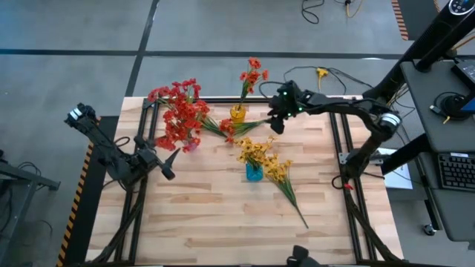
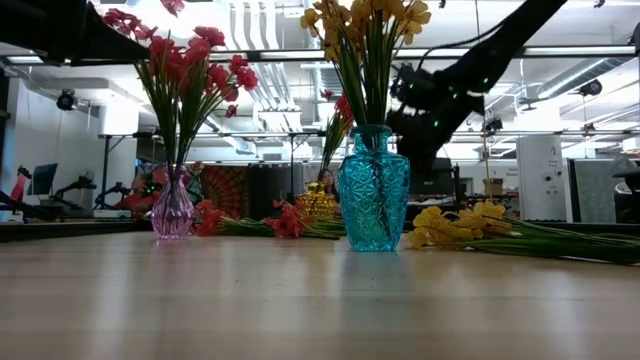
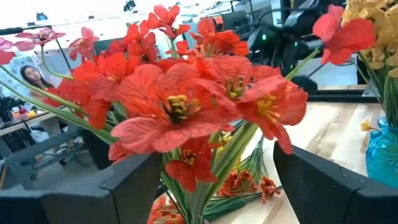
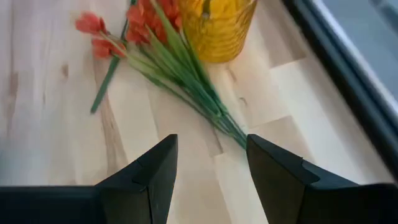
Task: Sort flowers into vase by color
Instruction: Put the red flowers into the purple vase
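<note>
loose orange-red sprigs: the orange-red flowers lie flat on the table, in the far middle part, just beside the yellow vase; their blooms show near the vase at.
long axis: the green stems run across the table from the blooms on the left toward the right, ending in a bunched tip just under the right arm's wrist.
right gripper: the right gripper hovers above the stem ends, its fingers parted and holding nothing; the bundle's tip lies just ahead of the gap between them.
nearer arm: the right arm is clearly the nearer one; by this view, a short drop onto the stem ends looks like the coming move.
target: the yellow vase already holds a few orange-red blooms, so it is probably where these sprigs belong.
left gripper: the left gripper waits at the left edge, fingers spread wide and empty, facing the red flowers standing in the pink vase.
other stock: yellow sprigs lie beside the blue vase, nearer the front.
</note>
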